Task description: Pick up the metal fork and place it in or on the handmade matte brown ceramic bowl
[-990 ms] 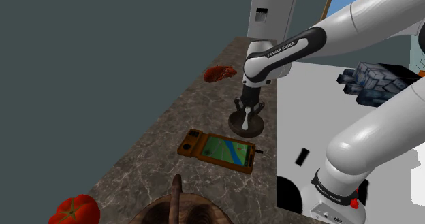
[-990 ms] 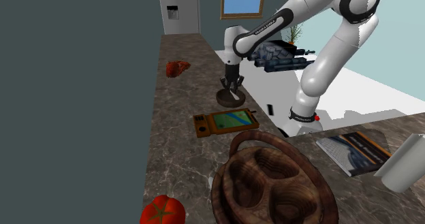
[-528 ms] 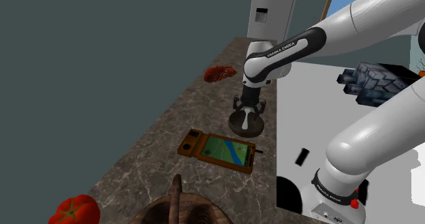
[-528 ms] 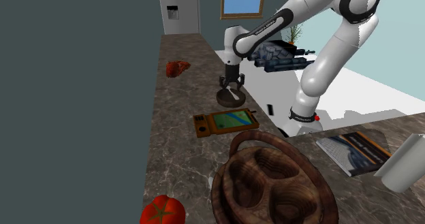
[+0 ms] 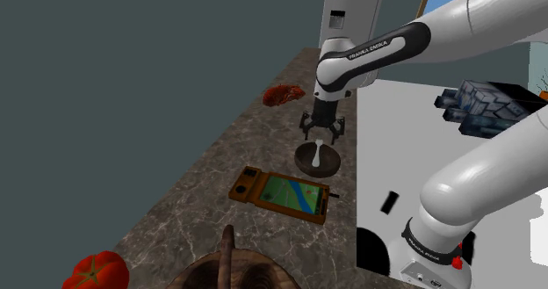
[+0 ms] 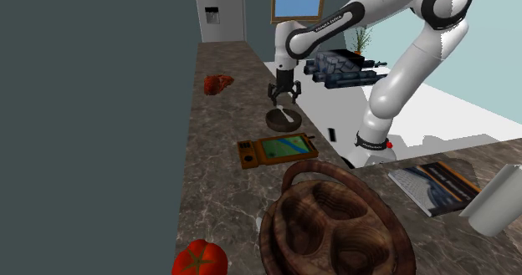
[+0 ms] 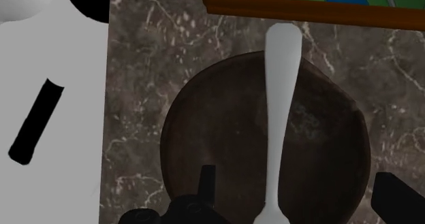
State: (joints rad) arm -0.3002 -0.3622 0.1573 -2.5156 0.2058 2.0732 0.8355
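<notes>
Directly above the bowl [image 7: 204, 137] hangs the claw [image 5: 319, 131], pointing straight down and clear of the rim. Its fingers [image 7: 206, 178] stand wide apart & grip nothing: the fork [image 7: 281, 107] passes btwn them in the wrist view w/o touching either.

Fork lies in the bowl, across its middle. Its long axis runs from under the claw out twd the handheld device [image 5: 281, 193], which sits on the bench [image 5: 211, 182] near the bowl. The broad, rounded handle end points at that device & reaches over the bowl's rim on that side. The other end is hidden under the claw, so the tines can't be made out. Fork looks plain pale grey-white & smooth, slim in the mid-section and widening twd the handle end. Bowl is dark brown, round, shallow, matte.

Arm [image 5: 369, 52]: the last link is vertical over the bowl and the dark wrist joint is bent approx. square. The white forearm runs up & away from the bowl twd the shoulder view's upper right. A further white link comes back down to the base on the white stand [image 5: 413, 129], well to the right of the bowl in the shoulder view.

A red lump [image 5: 284, 94] lies on the bench on the side of the bowl opposite the device. A tomato [image 5: 95, 270] sits well apart from the bowl, beyond the device.
</notes>
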